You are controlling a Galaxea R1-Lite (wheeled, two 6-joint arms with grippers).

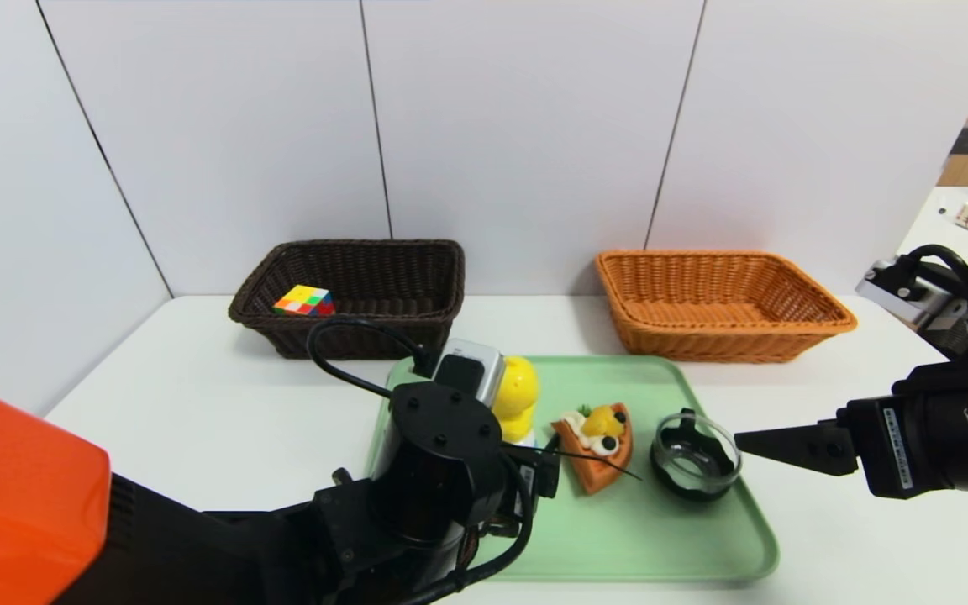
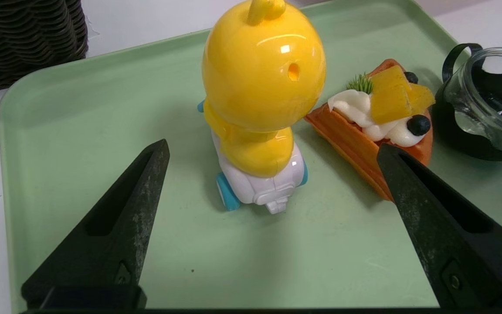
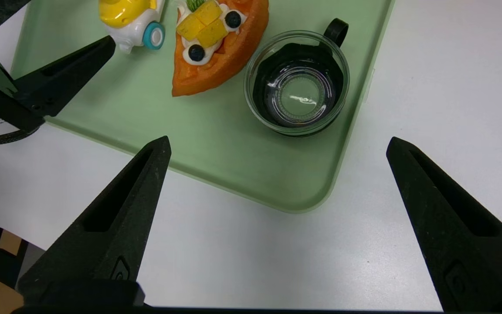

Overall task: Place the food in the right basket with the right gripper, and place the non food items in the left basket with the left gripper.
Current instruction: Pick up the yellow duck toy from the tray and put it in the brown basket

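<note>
A yellow toy duck on blue wheels (image 2: pixel 262 78) stands on the green tray (image 2: pixel 81 122). My left gripper (image 2: pixel 273 148) is open just short of it, one finger on each side and neither touching. Beside the toy lies an orange cake slice (image 1: pixel 597 445) topped with cream and fruit. A glass cup with a black holder (image 1: pixel 694 458) stands to its right. My right gripper (image 1: pixel 765 441) hangs open over the tray's near right corner, close to the cup (image 3: pixel 296 83), holding nothing. A dark brown basket (image 1: pixel 349 294) at the back left holds a Rubik's cube (image 1: pixel 303 300). The orange basket (image 1: pixel 719 307) at the back right has nothing in it.
Both baskets stand against the white wall behind the tray. White table (image 1: pixel 198 403) lies bare to the left of the tray and also to its right (image 3: pixel 429 87). My left wrist (image 1: pixel 442 437) blocks the head view of the tray's near left part.
</note>
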